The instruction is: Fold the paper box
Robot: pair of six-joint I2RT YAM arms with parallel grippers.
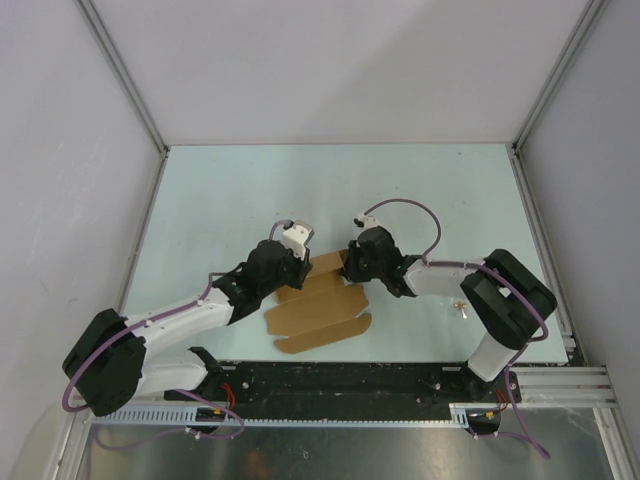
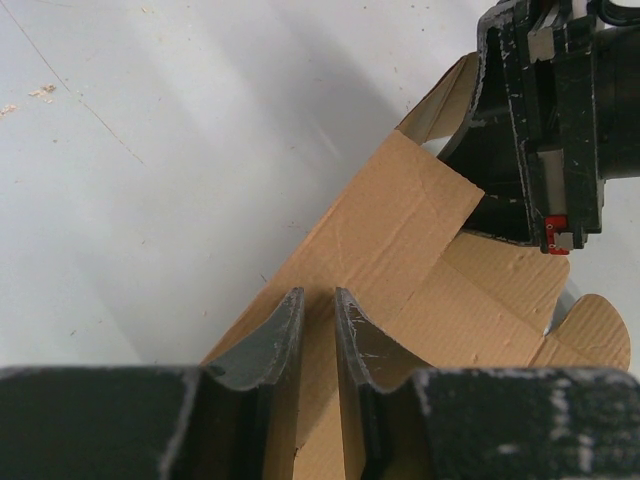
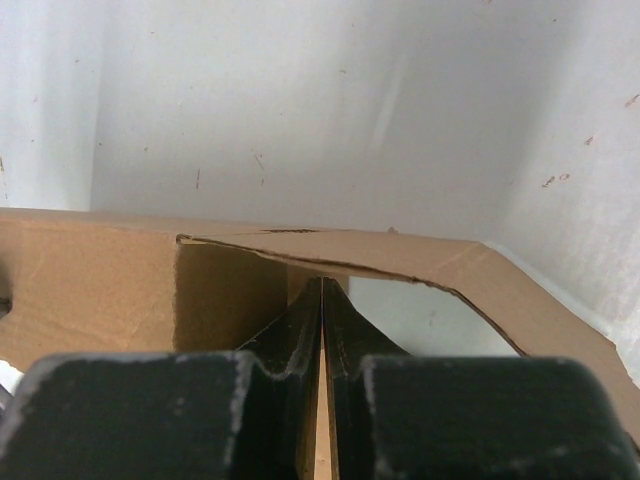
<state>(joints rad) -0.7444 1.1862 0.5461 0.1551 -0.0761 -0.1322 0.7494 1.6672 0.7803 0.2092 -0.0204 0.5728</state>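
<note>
The paper box (image 1: 322, 310) is a brown die-cut cardboard piece lying mostly flat between both arms, with its far flaps raised. My left gripper (image 1: 304, 272) sits at its far left edge. In the left wrist view its fingers (image 2: 283, 330) stand a narrow gap apart on the cardboard (image 2: 400, 240), which shows through the gap. Whether they pinch it is unclear. My right gripper (image 1: 348, 272) is shut on a raised flap, seen edge-on between its fingers (image 3: 300, 330). More cardboard (image 3: 90, 280) arches across in front of it. The right gripper's black body (image 2: 540, 120) looms over the flap.
A small metal bit (image 1: 462, 308) lies on the pale table (image 1: 300, 190) to the right of the box. White enclosure walls (image 1: 60, 150) rise on three sides. A black rail (image 1: 330, 380) runs along the near edge by the arm bases.
</note>
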